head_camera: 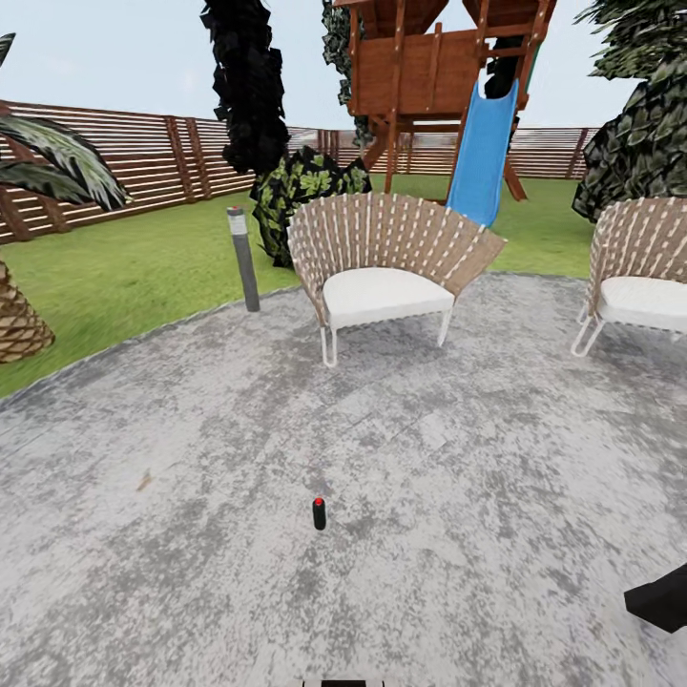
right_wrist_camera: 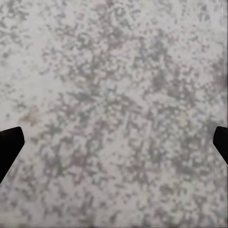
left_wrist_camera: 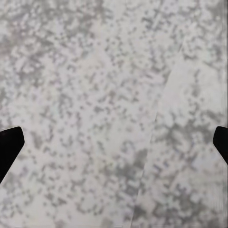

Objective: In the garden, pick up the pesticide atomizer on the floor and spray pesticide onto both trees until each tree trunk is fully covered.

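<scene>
The pesticide atomizer (head_camera: 319,513), a small black canister with a red top, stands upright on the grey stone patio (head_camera: 458,458) in the head view, in front of me and a little left of centre. My left gripper (left_wrist_camera: 114,147) is open over bare paving, with only its dark fingertips (left_wrist_camera: 8,147) showing at the frame's edges. My right gripper (right_wrist_camera: 114,147) is open the same way, with nothing between its fingers (right_wrist_camera: 221,142). The garden lawn (head_camera: 124,277) lies beyond the patio. The palm's trunk is in view.
Two woven chairs (head_camera: 382,267) (head_camera: 637,277) stand at the patio's far edge, with a grey lamp post (head_camera: 244,258) to their left. A palm (head_camera: 19,315) is at far left. A wooden play tower with a blue slide (head_camera: 482,153), dark bushes (head_camera: 305,191) and a slat fence (head_camera: 114,162) lie behind. Part of a black object (head_camera: 658,596) shows at lower right.
</scene>
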